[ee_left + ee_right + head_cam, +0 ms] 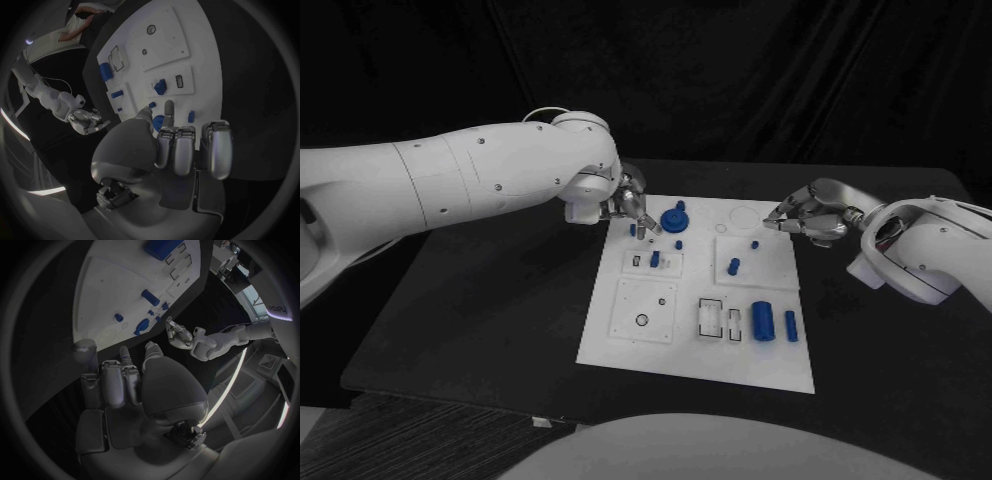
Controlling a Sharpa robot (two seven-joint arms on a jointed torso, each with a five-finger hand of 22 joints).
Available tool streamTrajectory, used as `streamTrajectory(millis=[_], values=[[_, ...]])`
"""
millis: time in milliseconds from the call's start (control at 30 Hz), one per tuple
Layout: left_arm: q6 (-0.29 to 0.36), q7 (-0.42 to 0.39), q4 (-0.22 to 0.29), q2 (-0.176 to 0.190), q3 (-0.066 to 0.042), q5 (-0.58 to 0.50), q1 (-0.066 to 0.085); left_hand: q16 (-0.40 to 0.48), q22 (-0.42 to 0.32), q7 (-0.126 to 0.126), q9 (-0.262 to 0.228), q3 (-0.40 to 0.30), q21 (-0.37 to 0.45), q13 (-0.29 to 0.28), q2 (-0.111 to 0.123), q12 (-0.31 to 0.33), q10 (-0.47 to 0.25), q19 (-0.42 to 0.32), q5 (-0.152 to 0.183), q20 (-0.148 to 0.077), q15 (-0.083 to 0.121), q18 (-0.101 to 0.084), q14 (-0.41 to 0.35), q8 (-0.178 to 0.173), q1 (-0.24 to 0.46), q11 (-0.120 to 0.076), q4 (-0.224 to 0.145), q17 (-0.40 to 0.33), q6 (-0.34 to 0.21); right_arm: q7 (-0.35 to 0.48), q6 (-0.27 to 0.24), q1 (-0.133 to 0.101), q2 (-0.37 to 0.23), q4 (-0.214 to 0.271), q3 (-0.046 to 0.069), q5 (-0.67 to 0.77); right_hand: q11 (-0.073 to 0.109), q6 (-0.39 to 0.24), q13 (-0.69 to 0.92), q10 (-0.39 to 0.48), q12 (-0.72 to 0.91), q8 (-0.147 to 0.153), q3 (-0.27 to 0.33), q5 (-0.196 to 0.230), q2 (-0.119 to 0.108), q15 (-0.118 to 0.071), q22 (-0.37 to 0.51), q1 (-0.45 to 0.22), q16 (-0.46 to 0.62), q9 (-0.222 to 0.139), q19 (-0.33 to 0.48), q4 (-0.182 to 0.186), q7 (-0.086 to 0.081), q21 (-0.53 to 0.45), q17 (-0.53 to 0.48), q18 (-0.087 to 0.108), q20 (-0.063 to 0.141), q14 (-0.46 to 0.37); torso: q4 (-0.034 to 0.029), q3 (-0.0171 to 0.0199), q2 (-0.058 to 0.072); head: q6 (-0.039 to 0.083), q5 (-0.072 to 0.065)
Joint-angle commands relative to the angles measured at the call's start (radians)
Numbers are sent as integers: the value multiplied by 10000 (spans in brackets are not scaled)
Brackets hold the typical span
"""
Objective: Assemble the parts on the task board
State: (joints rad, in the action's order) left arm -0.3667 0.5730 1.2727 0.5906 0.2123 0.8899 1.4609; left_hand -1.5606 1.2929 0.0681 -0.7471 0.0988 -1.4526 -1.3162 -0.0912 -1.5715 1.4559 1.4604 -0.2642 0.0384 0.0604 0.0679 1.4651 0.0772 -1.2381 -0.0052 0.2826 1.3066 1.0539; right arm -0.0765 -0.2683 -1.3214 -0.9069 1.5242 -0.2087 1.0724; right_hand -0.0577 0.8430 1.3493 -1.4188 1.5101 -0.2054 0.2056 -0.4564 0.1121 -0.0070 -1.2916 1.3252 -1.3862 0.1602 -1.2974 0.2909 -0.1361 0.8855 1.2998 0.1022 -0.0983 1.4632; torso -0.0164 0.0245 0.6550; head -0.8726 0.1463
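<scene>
Blue round knob part (pixel 675 219) stands at the white task board's (pixel 632 345) top edge, at about three o'clock from the silver left hand (pixel 623 208), just beside it. That hand's fingers are curled, holding nothing I can see. The right hand (pixel 808 217) is farther off.

This is a robotics lab set up for bench trials. A black tabletop (pixel 488 300) stands before dark drapes that close off the background, and a white task board (pixel 711 355) with cut-out slots and small blue parts (pixel 762 320) lies on it like a test fixture. Grey floor (pixel 372 440) shows beside the tabletop.
</scene>
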Motion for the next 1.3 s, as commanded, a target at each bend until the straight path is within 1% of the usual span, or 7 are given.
streamTrajectory(millis=[33, 167, 467, 700, 900, 1067, 1300], values=[[-458, 40, -59, -84, -9, -238, 32, -102, 2467, 34, 144, 57, -186, -2546, -76, 7, 1149, 685, 158, 144, -37, -444, 1057, -146, -19, 29, -5, 2642, 56, 98, -220, 19, -34, 56, 6, 48, -11, 21, 1163, -83, -306, -147, 205, -26, 160, -7, -970, 104, -79, -117, -109, -22, -18, 121, 1230, 248, -15, 231, 5, 10, 2, 0, 0], [-551, 62, -136, -195, -9, -241, 31, -102, 2467, 26, 246, 59, -187, -2546, -80, 7, 1149, 686, 204, 145, -35, -444, 1057, -138, -17, 25, -14, 2642, 108, 104, -229, 19, -49, 80, 6, 48, -12, 31, 1169, -93, -299, -153, 207, -32, 162, -8, -980, 104, -90, -115, -125, -25, -16, 151, 1238, 243, -14, 238, 10, 19, 4, 0, -10], [-860, 117, -388, -477, -9, -243, 13, -102, 2465, 8, 486, 43, -183, -2546, -66, 7, 1149, 686, 384, 140, -21, -442, 1057, -132, -87, 7, -90, 2642, 209, 97, -209, 19, -44, 88, 6, 48, -13, 42, 1179, -108, -288, -160, 209, -38, 164, -8, -986, 104, -100, -114, -135, -27, -15, 161, 1243, 241, -13, 244, -14, 17, -9, 0, -24], [-1032, 151, -629, -745, -8, -243, -47, -102, 2463, -5, 881, -65, -176, -2546, -115, 7, 1149, 685, 954, 126, -10, -441, 1057, -122, -168, -6, -203, 2642, 328, 97, -196, 19, -54, 112, 6, 48, -14, 50, 1181, -113, -285, -165, 209, -44, 167, -8, -988, 107, -104, -113, -140, -30, -14, 165, 1245, 240, -13, 247, 1, 7, 3, 0, -25], [-1135, 176, -764, -907, -8, -243, -101, -102, 2468, -28, 942, -126, -190, -2546, -125, 7, 1149, 691, 982, 122, -1, -444, 1057, -97, -233, -20, -271, 2642, 397, 81, -166, 19, -51, 112, 6, 48, -14, 50, 1181, -113, -285, -165, 209, -44, 167, -8, -988, 107, -104, -113, -140, -30, -14, 165, 1245, 240, -13, 247, 3, 8, 4, 0, -7], [-1251, 196, -950, -1052, -8, -243, -168, -102, 2464, -99, 974, -206, -178, -2546, -115, 7, 1149, 686, 989, 99, 32, -441, 1057, 6, -292, -69, -380, 2642, 638, 65, -130, 19, -34, 108, 6, 48, -14, 58, 1172, -104, -290, -170, 211, -53, 168, -8, -991, 115, -94, -112, -146, -36, -13, 163, 1235, 241, -13, 244, -6, 1, 4, 0, -11], [-1338, 212, -1150, -1174, -8, -243, -287, -102, 2462, -124, 966, -224, -168, -2546, -112, 7, 1149, 683, 991, 89, 46, -438, 1057, 43, -289, -88, -402, 2642, 715, 54, -110, 19, -45, 118, 6, 48, -14, 58, 1172, -104, -290, -170, 211, -53, 168, -8, -991, 115, -94, -112, -146, -36, -13, 163, 1235, 241, -13, 244, -7, 2, -6, 0, -61]])
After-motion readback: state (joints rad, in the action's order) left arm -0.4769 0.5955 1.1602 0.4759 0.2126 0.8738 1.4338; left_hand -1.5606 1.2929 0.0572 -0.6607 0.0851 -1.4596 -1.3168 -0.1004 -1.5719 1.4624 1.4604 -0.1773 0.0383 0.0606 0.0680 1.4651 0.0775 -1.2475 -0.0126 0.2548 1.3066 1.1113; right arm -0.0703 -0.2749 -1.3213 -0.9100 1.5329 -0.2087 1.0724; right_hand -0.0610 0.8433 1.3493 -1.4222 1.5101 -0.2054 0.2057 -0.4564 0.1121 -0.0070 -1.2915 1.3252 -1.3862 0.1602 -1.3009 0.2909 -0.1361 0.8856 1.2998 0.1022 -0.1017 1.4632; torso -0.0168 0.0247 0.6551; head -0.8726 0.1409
